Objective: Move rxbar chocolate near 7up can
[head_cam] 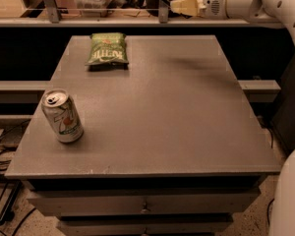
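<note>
The gripper [186, 6] is raised at the far right, above the far edge of the grey table [187, 107], and the white arm reaches in from the right side. How far it is open, and if it holds something, I cannot tell. The rxbar chocolate cannot be made out in this view. The 7up can [62, 116] stands upright on the near left part of the table. A green chip bag [107, 48] lies flat at the far left, well apart from the can.

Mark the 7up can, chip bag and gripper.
7up can [62, 118], camera view, its side wall.
chip bag [107, 49], camera view, middle of its front.
gripper [182, 5], camera view, its tip, above the table's [167, 112] far edge.
</note>
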`<state>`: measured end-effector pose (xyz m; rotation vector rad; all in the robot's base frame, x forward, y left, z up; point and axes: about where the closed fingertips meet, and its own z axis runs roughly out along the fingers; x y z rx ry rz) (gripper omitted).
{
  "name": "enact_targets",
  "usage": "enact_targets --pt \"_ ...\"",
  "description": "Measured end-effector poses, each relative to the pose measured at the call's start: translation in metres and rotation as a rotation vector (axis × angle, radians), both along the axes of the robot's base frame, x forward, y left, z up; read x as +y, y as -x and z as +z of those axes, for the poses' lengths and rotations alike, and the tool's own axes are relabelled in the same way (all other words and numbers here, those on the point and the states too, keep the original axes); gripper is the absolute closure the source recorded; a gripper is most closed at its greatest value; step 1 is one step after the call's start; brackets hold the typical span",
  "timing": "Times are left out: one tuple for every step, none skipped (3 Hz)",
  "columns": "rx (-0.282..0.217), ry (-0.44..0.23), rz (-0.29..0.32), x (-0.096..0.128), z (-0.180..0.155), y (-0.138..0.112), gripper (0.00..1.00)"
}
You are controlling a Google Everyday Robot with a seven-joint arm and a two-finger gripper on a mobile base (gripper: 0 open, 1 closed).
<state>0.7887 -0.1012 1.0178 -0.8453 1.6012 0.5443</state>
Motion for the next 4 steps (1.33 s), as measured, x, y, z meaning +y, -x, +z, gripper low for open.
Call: enact_targets --pt "0.042 0.091 0.093 0.027 -0.019 0.019 1.0" --pt "0.062 0.179 0.217 0.059 -0.035 0.052 1.0" --pt "0.068 0.23 0.336 0.087 -0.047 0.097 1.0" --pt "0.088 0.203 0.44 0.121 -0.062 0.16 1.0"
